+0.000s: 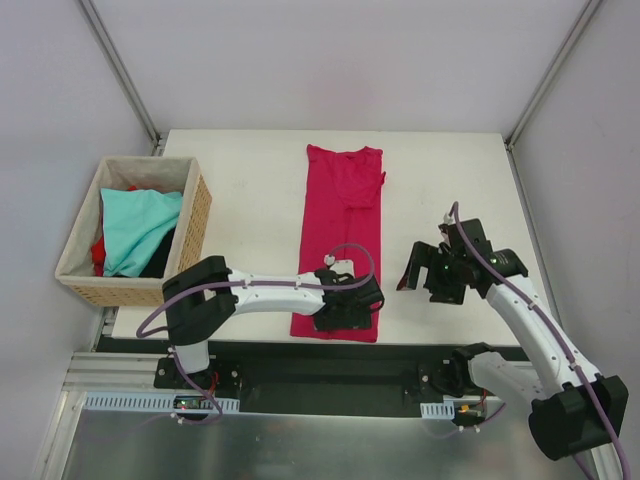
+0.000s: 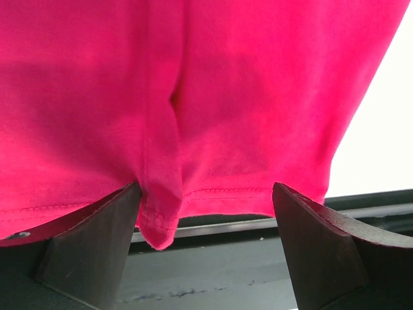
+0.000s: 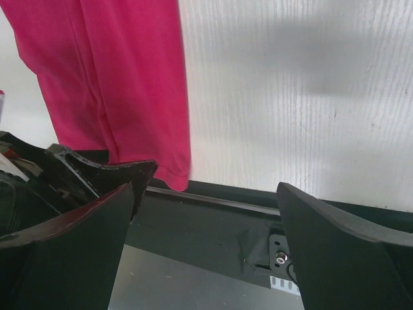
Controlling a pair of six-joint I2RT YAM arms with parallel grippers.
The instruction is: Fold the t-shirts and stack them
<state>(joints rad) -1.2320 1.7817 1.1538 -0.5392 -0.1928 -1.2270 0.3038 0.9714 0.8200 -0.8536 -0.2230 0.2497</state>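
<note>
Top external view: crimson-magenta t-shirt [image 1: 340, 230] lies folded lengthwise on the table [image 1: 250, 200], teal t-shirt [image 1: 135, 225] and red t-shirt [image 1: 98, 252] wait in the basket [image 1: 197, 205], left gripper [image 1: 345, 312] gapes wide over its near hem, right gripper [image 1: 412, 278] gapes empty.

Top external: high at near edge, looked down on whole table [image 1: 250, 180].
Left wrist: close against crimson t-shirt [image 2: 226, 97] hem.
Right wrist: low, farther off; shared that hem, frame left.

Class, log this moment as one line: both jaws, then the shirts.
left jaws: open at near hem of magenta tee | right jaws: open, empty | teal tee: in basket
</note>
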